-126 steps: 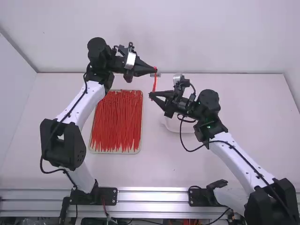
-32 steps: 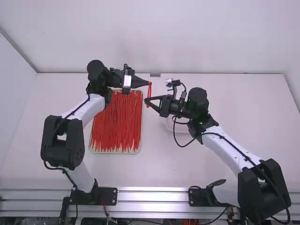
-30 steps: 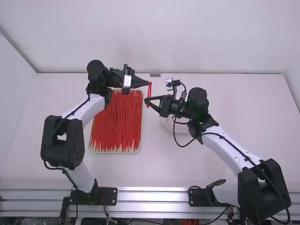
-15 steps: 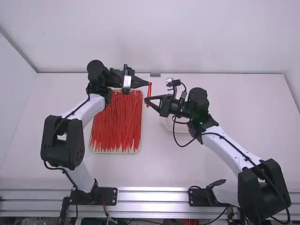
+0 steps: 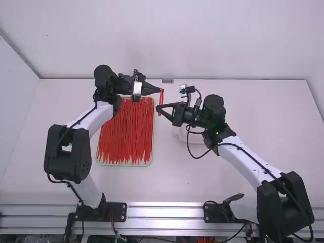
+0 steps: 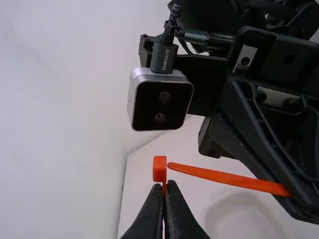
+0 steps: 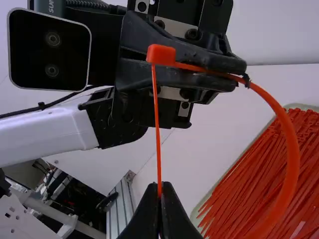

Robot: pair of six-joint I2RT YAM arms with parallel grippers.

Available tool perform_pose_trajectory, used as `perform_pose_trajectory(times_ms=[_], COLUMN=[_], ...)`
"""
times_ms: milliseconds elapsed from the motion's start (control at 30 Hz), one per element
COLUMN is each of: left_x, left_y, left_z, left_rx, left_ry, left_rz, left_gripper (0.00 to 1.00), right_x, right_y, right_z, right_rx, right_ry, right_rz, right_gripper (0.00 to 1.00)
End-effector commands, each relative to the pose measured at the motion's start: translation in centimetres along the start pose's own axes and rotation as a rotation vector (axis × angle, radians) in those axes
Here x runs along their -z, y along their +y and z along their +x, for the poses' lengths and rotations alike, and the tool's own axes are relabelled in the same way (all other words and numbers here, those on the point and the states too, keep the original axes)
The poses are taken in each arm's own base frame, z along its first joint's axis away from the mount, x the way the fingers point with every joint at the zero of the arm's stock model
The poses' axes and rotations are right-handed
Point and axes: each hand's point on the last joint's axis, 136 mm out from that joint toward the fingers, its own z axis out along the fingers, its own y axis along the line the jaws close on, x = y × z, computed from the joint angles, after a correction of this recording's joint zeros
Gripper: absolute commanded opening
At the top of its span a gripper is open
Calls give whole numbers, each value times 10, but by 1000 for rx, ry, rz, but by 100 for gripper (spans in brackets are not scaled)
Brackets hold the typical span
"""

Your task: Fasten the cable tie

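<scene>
A red cable tie [image 5: 161, 100] hangs in the air between both grippers, above the tray's far right corner. My left gripper [image 5: 158, 90] is shut on the strap just below the square head [image 6: 159, 169]. My right gripper [image 5: 159, 107] is shut on the thin tail end [image 7: 158, 149], whose tip points straight at the head [image 7: 160, 52]. The rest of the strap bows out in a wide loop [image 7: 291, 144]. I cannot tell whether the tip has entered the head's slot. In the wrist views the left gripper [image 6: 163, 191] and the right gripper [image 7: 159, 191] have their fingers pressed together on the strap.
A flat tray [image 5: 124, 164] packed with dozens of red cable ties [image 5: 126, 129] lies under the left arm. A white bowl [image 5: 182, 135] sits on the table beneath the right wrist. Bare table lies to the right and in front.
Since about four seconds ago both grippers have come down and leftward with the tie. Over the last second they have barely moved.
</scene>
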Motion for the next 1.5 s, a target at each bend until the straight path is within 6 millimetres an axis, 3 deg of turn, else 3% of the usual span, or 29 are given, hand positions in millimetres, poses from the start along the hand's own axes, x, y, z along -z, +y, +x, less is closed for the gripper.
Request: perform_pose_trajectory(times_ms=[0, 533, 900, 1267, 1467], left_x=[-3, -3, -6, -25, -26], left_y=[-5, -10, -20, -31, -35], left_z=[-2, -2, 3, -3, -3], left_rx=[-5, -12, -6, -2, -27], left_ry=[-8, -16, -21, -51, -55], left_rz=[17, 45, 52, 95, 98], left_gripper=[2, 2, 1, 2, 2], right_x=[-1, -1, 10, 15, 23], right_y=[-2, -2, -5, -8, -15], right_z=[-1, -5, -27, -38, -44], right_rx=[-3, -24, 20, 36, 36], right_ry=[-3, -19, -93, -134, -150], right_rz=[7, 7, 14, 29, 45], right_gripper=[0, 0, 0, 0, 0])
